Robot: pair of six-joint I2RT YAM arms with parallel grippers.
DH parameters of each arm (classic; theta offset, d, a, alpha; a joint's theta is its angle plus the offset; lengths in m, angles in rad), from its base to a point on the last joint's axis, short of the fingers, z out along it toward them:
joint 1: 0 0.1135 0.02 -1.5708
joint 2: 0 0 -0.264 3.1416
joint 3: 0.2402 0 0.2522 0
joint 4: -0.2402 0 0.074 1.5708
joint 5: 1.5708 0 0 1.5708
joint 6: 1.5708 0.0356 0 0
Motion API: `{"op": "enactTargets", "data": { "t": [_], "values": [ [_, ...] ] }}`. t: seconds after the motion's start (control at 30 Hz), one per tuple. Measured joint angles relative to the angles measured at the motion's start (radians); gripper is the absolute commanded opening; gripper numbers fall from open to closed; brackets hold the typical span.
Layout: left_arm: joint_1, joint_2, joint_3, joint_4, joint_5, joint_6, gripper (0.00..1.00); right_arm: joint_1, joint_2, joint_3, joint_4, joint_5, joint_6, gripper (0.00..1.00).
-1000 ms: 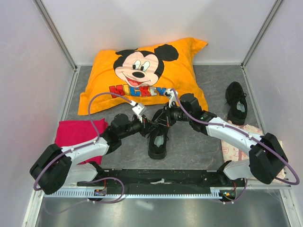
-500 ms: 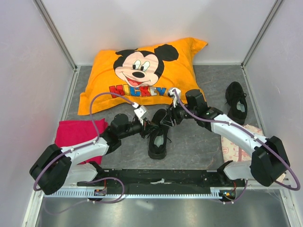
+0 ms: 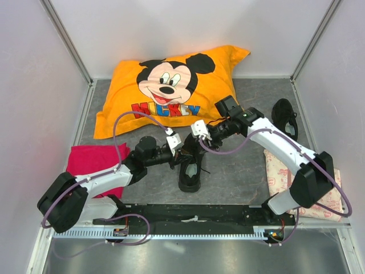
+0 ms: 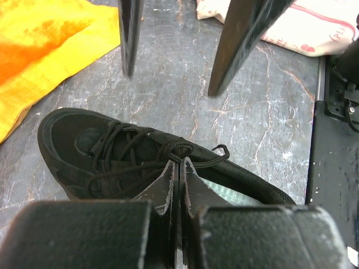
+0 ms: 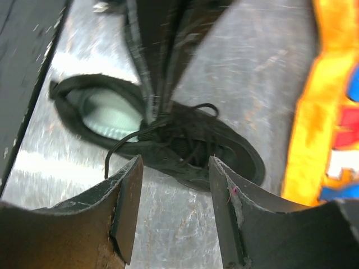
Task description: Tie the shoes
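One black shoe [image 3: 190, 174] lies in the middle of the table with its toe toward the pillow, and its pale insole [image 5: 106, 112] shows. My left gripper [image 4: 179, 163] is shut, its tips pinching the lace [image 4: 185, 150] at the knot over the tongue. My right gripper [image 5: 175, 161] stands open just above and beside the same shoe [image 5: 224, 151], holding nothing. A loose lace end [image 5: 109, 159] hangs over the shoe's side. The other shoe [image 3: 285, 120] sits at the far right, untouched.
An orange Mickey pillow [image 3: 171, 91] lies behind the shoe, a red cloth [image 3: 94, 160] at the left, and a white pink-printed bag [image 3: 282, 177] at the right. The black base rail [image 3: 194, 217] runs along the near edge. Cage walls close in both sides.
My right gripper has opened, let go at the laces, and drawn back up and to the right. My left gripper stays shut at the knot, barely moved.
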State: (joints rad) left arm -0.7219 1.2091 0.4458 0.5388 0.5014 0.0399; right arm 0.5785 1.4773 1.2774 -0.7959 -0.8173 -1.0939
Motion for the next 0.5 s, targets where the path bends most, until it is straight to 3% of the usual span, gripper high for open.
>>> {"op": "enactTargets", "data": {
  "t": [0.2, 0.5],
  "values": [
    [0.0, 0.009, 0.006, -0.009, 0.025, 0.027, 0.02, 0.035, 0.085, 0.058, -0.162, -0.026, -0.198, 0.5],
    [0.0, 0.023, 0.015, -0.012, 0.035, 0.041, 0.02, 0.063, 0.128, 0.104, -0.204, -0.042, -0.264, 0.45]
  ]
}}
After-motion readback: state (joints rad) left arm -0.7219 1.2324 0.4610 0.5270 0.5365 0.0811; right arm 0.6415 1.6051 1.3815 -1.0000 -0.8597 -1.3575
